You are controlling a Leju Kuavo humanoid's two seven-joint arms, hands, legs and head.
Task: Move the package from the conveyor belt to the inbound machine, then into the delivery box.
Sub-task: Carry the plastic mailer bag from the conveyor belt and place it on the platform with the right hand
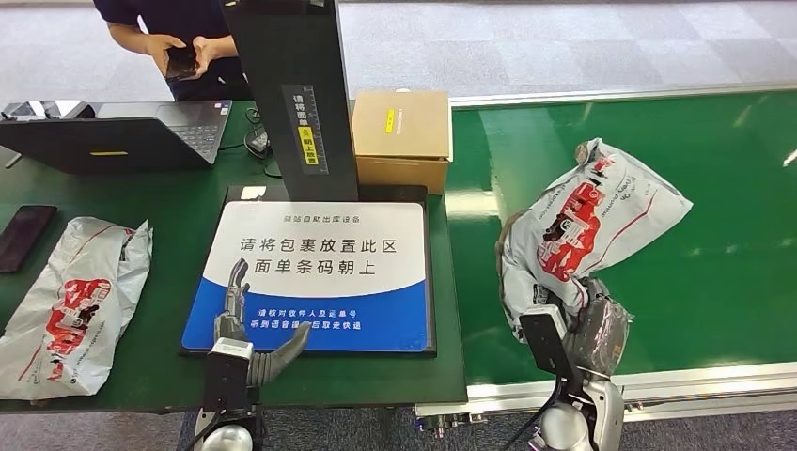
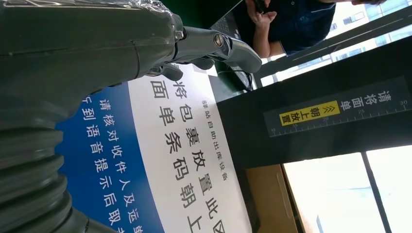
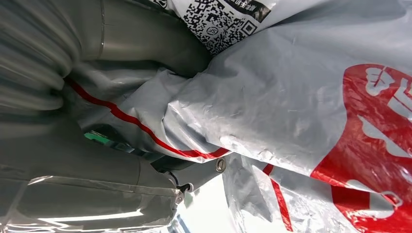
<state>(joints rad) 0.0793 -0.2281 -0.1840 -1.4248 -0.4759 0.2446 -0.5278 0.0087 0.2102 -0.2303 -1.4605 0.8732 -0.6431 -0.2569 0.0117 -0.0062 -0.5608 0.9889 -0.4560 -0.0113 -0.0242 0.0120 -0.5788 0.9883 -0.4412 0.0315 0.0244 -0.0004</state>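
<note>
Fingers (image 3: 145, 63) of right hand (image 1: 578, 324) clutching package (image 1: 583, 221), left hand (image 1: 246, 324) spread over scanner pad (image 1: 320, 272), cardboard box (image 1: 402, 136) behind.

The fingers of the right hand (image 1: 587, 324) are hidden by the grey package (image 1: 578, 230) wrapped around them, so the grip cannot be made out in detail. The person (image 1: 174, 42) behind the laptop (image 1: 132, 132) is cut off by the top edge. A second package (image 1: 70, 305), left of the blue-and-white pad (image 1: 320, 272), is cropped by the left edge. The small print on the pad is small but can be read.
</note>
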